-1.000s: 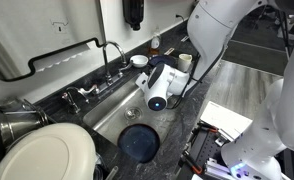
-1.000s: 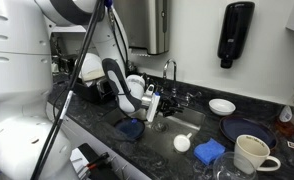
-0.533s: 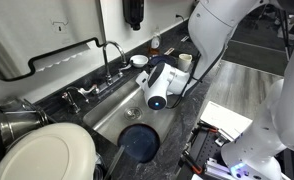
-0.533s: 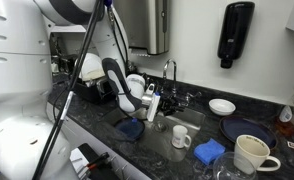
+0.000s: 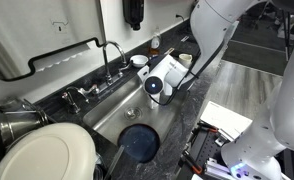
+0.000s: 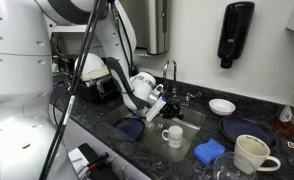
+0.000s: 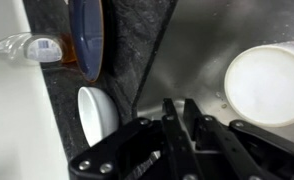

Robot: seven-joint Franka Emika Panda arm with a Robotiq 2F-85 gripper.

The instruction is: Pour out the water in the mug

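Looking at the wrist view, where is the gripper (image 7: 180, 108)?
Low in the middle, squeezed nearly shut, holding something.
And the mug (image 7: 267, 85)?
At 3 o'clock from it, standing upside down in the sink (image 7: 187, 50), not touching.

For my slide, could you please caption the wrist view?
Gripper, jaws shut on something, over the sink near the mug.

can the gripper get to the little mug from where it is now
Probably yes: the mug stands upside down close beside the gripper, with nothing between them. The jaws look shut and would need opening.
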